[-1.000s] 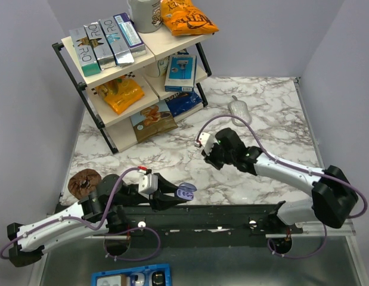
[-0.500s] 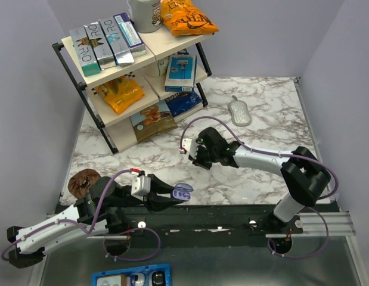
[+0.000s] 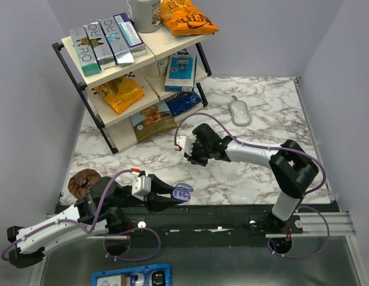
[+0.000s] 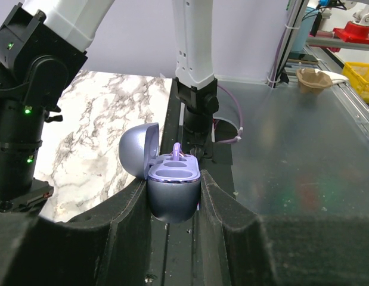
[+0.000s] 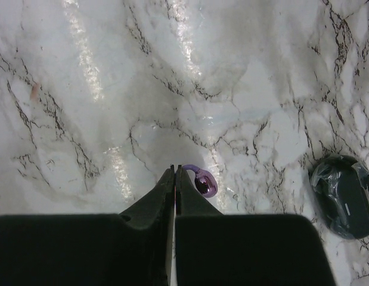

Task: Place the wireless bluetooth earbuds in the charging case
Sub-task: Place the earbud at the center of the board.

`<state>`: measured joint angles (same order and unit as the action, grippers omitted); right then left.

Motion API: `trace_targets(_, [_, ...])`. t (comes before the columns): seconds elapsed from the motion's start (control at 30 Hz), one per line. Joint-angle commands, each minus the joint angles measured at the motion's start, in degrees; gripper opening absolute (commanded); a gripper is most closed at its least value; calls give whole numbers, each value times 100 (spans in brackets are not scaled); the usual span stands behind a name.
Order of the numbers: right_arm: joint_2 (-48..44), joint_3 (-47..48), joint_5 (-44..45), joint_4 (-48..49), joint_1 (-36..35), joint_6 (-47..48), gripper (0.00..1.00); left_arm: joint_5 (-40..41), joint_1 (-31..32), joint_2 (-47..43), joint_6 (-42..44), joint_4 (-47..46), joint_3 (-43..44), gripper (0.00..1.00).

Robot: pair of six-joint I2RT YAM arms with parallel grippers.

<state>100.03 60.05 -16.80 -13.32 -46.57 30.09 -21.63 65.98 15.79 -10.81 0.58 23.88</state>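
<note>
My left gripper (image 3: 179, 195) is shut on the lavender charging case (image 3: 183, 191) and holds it at the table's near edge. In the left wrist view the case (image 4: 172, 193) sits between the fingers with its lid open to the left. A purple piece stands in its far well. My right gripper (image 3: 189, 156) is over mid-table. In the right wrist view its jaws (image 5: 174, 171) are closed, with the thin hook of a translucent purple earbud (image 5: 204, 183) pinched at the tips. The bud hangs beside the right finger above the marble. No black earbuds show.
A three-level shelf rack (image 3: 130, 71) with boxes and snack bags stands at the back left. A grey oval object (image 3: 239, 112) lies at the back right. A dark oval object in plastic (image 5: 345, 196) lies right of my right gripper. A brown round item (image 3: 83, 182) sits near the left edge.
My right gripper has moved left across the table, closer to the left arm. My left gripper with the case shifted slightly left, then held still.
</note>
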Motion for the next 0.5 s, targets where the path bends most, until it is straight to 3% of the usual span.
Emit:
trace_targets(0.0, [245, 261, -219, -223, -37, 32, 12, 0, 12, -6, -71, -32, -76, 0])
trace_targets(0.33, [298, 297, -158, -285, -46, -47, 24, -8, 3, -50, -44, -31, -85, 0])
trace_targets(0.47, [-323, 139, -43, -189, -81, -213, 25, 9, 3, -146, 8, -31, -94, 0])
